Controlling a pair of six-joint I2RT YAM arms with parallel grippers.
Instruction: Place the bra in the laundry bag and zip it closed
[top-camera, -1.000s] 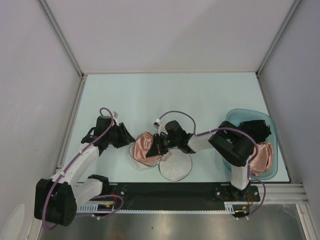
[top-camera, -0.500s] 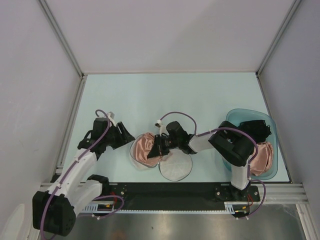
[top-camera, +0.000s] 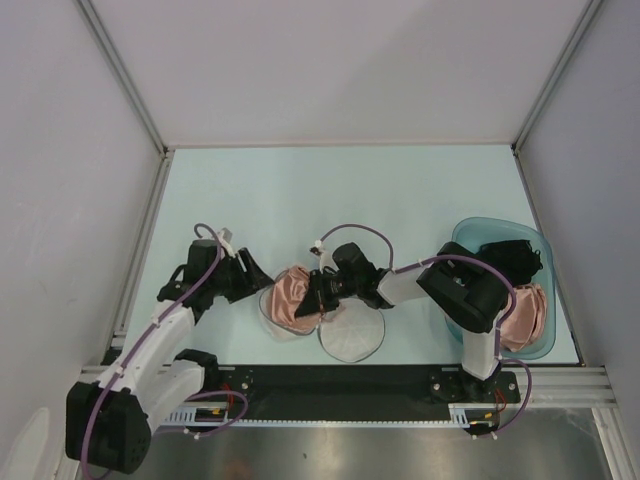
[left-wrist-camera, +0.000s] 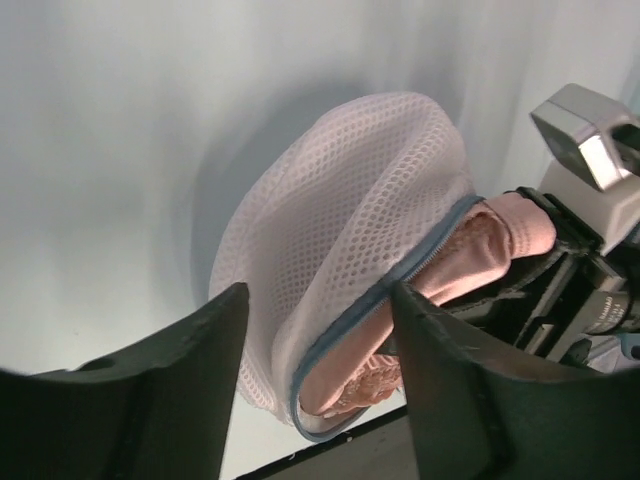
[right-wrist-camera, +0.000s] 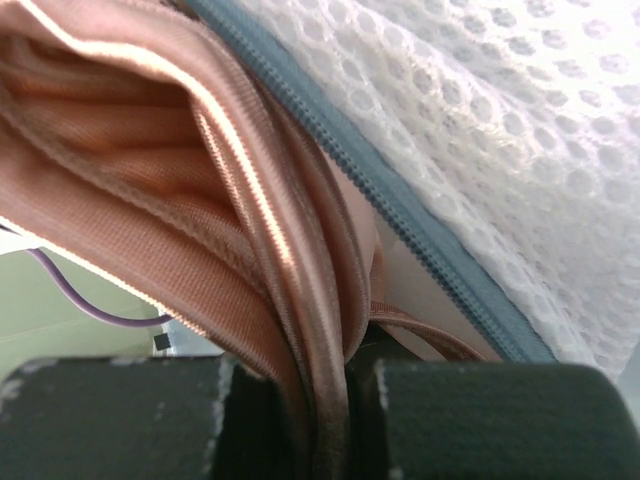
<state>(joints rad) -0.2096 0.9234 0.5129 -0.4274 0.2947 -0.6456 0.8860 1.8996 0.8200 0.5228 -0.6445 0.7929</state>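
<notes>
Teal basin (top-camera: 470, 228), right of frame: black garment (top-camera: 512, 258) and pink garment (top-camera: 528, 312) held inside. Laundry bag (top-camera: 352, 336), lower centre, unzipped; bra (top-camera: 290, 298) seated in its left half, pinched by right gripper (top-camera: 316, 296). Left gripper (top-camera: 255, 275) spread wide beside bag.

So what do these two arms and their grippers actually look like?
The left arm and right arm have white links between chunky black joints, each with a thin purple cable looping over it. The left gripper and right gripper have broad matte black fingers.
</notes>
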